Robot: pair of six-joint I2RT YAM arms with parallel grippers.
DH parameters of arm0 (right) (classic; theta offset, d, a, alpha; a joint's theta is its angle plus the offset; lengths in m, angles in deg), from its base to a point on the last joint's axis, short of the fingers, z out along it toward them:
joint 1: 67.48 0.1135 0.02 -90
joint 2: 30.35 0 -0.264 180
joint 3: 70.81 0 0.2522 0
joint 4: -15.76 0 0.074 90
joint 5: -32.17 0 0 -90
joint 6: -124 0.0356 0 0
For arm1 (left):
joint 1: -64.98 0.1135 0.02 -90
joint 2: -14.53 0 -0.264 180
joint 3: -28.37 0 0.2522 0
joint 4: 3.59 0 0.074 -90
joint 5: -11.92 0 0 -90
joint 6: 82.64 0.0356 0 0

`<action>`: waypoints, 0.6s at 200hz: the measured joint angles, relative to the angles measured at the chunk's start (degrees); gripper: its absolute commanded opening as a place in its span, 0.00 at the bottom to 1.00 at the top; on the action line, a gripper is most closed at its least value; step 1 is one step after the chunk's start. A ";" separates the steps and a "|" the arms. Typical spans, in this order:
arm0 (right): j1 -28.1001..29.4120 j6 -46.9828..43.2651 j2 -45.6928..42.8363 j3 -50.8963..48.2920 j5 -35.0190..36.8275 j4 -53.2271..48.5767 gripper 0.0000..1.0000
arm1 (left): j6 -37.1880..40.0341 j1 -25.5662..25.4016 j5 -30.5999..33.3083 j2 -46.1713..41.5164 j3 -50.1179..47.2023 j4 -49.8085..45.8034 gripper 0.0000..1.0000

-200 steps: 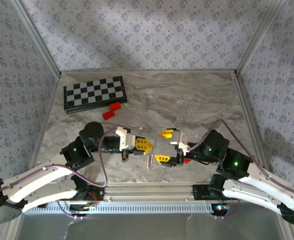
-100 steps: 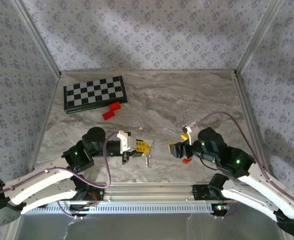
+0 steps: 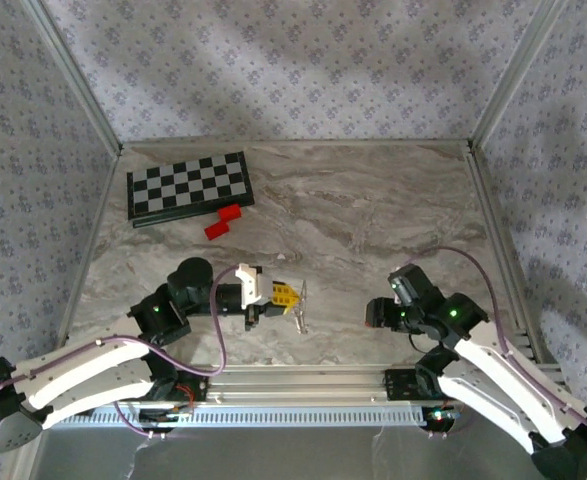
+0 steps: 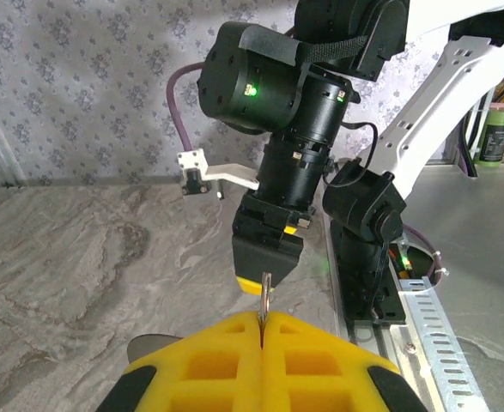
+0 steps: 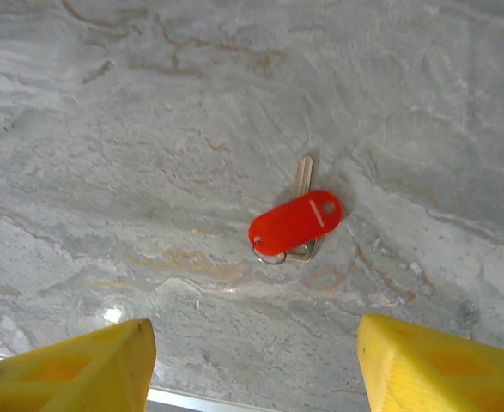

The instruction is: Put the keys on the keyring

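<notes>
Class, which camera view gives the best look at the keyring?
Top external: the keyring shows there as a silvery loop sticking out of the left claw, so its shape can be read. The left wrist view catches just its thin edge, pinched in that claw.

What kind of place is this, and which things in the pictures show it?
Probably a robot test cell, perhaps in a lab: a marble-look table walled by patterned panels on metal posts, with the left arm and the right arm bolted at its near edge.
</notes>
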 measured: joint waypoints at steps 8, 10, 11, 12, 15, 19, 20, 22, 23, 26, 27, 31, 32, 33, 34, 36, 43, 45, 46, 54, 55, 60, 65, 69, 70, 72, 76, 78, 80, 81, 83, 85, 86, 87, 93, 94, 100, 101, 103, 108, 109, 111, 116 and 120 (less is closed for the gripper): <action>0.09 -0.02 0.96 -0.02 -0.26 0.02 0.59 | -0.39 0.39 -0.07 0.00 -0.26 0.31 0.00; 0.20 -0.02 1.27 -0.02 -0.28 0.04 0.59 | -0.44 0.52 -0.11 0.00 -0.31 0.39 0.00; 0.22 0.00 1.33 -0.02 -0.28 0.07 0.59 | -0.57 0.61 -0.13 0.00 -0.35 0.42 0.00; 0.26 0.02 1.49 -0.02 -0.24 0.07 0.59 | -0.61 0.66 -0.15 0.00 -0.39 0.44 0.00; 0.37 -0.04 1.92 -0.02 -0.22 0.11 0.58 | -0.66 0.79 -0.26 0.00 -0.44 0.55 0.00; 0.59 -0.04 2.54 -0.02 -0.15 0.09 0.57 | -0.81 1.03 -0.42 0.00 -0.61 0.83 0.00; 0.63 -0.04 2.64 -0.02 -0.15 0.09 0.57 | -0.92 1.09 -0.48 0.00 -0.66 0.90 0.00; 0.79 -0.09 3.06 -0.02 -0.17 0.13 0.57 | -1.05 1.14 -0.55 0.00 -0.70 1.01 0.00; 0.85 -0.11 3.21 -0.02 -0.17 0.13 0.57 | -1.07 1.22 -0.61 0.00 -0.76 1.07 0.00; 1.09 -0.07 3.78 -0.02 -0.17 0.13 0.57 | -1.25 1.40 -0.72 0.00 -0.85 1.31 0.00; 1.14 -0.09 3.89 -0.02 -0.17 0.13 0.57 | -1.27 1.42 -0.79 0.00 -0.90 1.33 0.00; 1.55 -0.07 4.59 -0.02 -0.15 0.24 0.56 | -1.49 1.60 -0.96 0.02 -1.03 1.66 0.00; 1.62 -0.07 4.72 -0.02 -0.13 0.26 0.56 | -1.53 1.68 -0.98 0.04 -1.05 1.70 0.00; 1.73 -0.07 4.92 -0.02 -0.11 0.31 0.56 | -1.55 1.73 -1.03 0.04 -1.07 1.73 0.00; 1.79 -0.07 5.01 -0.02 -0.11 0.31 0.56 | -1.60 1.77 -1.07 0.04 -1.07 1.75 0.00; 2.05 -0.07 5.31 -0.02 -0.04 0.35 0.56 | -1.66 1.84 -1.16 0.07 -1.11 1.88 0.00; 2.91 -0.04 6.56 -0.07 0.22 0.63 0.56 | -1.95 2.05 -1.40 0.15 -1.22 2.32 0.00; 3.17 -0.04 6.93 -0.09 0.28 0.74 0.56 | -2.12 2.14 -1.49 0.17 -1.27 2.47 0.00; 3.23 -0.04 7.06 -0.09 0.31 0.76 0.56 | -2.10 2.16 -1.51 0.20 -1.27 2.51 0.00; 4.28 0.00 8.11 -0.44 0.68 1.44 0.56 | -2.34 2.27 -1.75 0.44 -1.31 3.06 0.00; 4.37 0.00 8.17 -0.48 0.74 1.53 0.56 | -2.36 2.27 -1.77 0.46 -1.31 3.10 0.00; 5.03 0.07 8.57 -0.83 1.16 1.92 0.56 | -2.56 2.36 -1.88 0.66 -1.31 3.39 0.00; 5.53 0.22 8.81 -1.11 1.44 2.25 0.56 | -2.73 2.47 -2.10 0.79 -1.36 3.63 0.00; 5.92 0.26 8.96 -1.38 1.84 2.43 0.56 | -2.82 2.47 -2.23 0.83 -1.36 3.67 0.00; 6.01 0.28 8.98 -1.42 1.88 2.47 0.56 | -2.93 2.47 -2.25 0.85 -1.36 3.67 0.00; 6.19 0.35 9.05 -1.53 2.05 2.58 0.56 | -2.93 2.49 -2.32 0.87 -1.36 3.69 0.00; 6.47 0.42 9.18 -1.75 2.45 2.78 0.57 | -2.99 2.51 -2.45 0.87 -1.38 3.74 0.00; 6.58 0.48 9.22 -1.84 2.58 2.91 0.57 | -3.06 2.51 -2.45 0.87 -1.38 3.76 0.00; 6.69 0.50 9.27 -1.92 2.73 2.99 0.57 | -3.10 2.51 -2.45 0.87 -1.38 3.78 0.00; 6.71 0.52 9.29 -1.92 2.78 3.04 0.57 | -3.15 2.51 -2.49 0.87 -1.38 3.80 0.00; 6.80 0.63 9.35 -2.01 2.97 3.13 0.57 | -3.13 2.51 -2.51 0.87 -1.38 3.82 0.00; 6.88 0.66 9.44 -2.05 3.15 3.21 0.57 | -3.17 2.54 -2.60 0.87 -1.38 3.87 0.00; 6.91 0.66 9.44 -2.08 3.19 3.23 0.57 | -3.17 2.54 -2.62 0.87 -1.38 3.91 0.00; 6.95 0.66 9.49 -2.12 3.32 3.32 0.57 | -3.17 2.54 -2.62 0.87 -1.38 3.91 0.00; 7.06 0.83 9.62 -2.27 3.76 3.67 0.57 | -3.19 2.54 -2.71 0.87 -1.40 4.07 0.00; 7.06 0.83 9.66 -2.29 3.82 3.80 0.57 | -3.19 2.54 -2.73 0.87 -1.40 4.09 0.00; 7.15 0.87 9.84 -2.45 4.31 4.13 0.57 | -3.26 2.54 -2.84 0.87 -1.44 4.24 0.00; 7.17 0.87 9.88 -2.47 4.42 4.24 0.57 | -3.34 2.54 -2.84 0.85 -1.46 4.31 0.00; 7.19 0.87 9.99 -2.54 4.59 4.42 0.57 | -3.39 2.54 -2.86 0.83 -1.49 4.37 0.00; 7.19 0.90 10.21 -2.62 4.87 4.68 0.57 | -3.43 2.54 -2.89 0.81 -1.60 4.61 0.00; 7.19 0.90 10.25 -2.62 4.94 4.70 0.57 | -3.45 2.54 -2.91 0.79 -1.62 4.61 0.00; 7.19 0.90 10.38 -2.67 5.05 4.92 0.57 | -3.50 2.51 -2.93 0.74 -1.66 4.66 0.00; 7.28 0.90 10.73 -2.78 5.46 5.38 0.57 | -3.61 2.54 -3.04 0.68 -1.73 4.72 0.00; 7.34 0.90 10.97 -2.89 5.73 5.73 0.57 | -3.63 2.54 -3.04 0.61 -1.77 4.76 0.00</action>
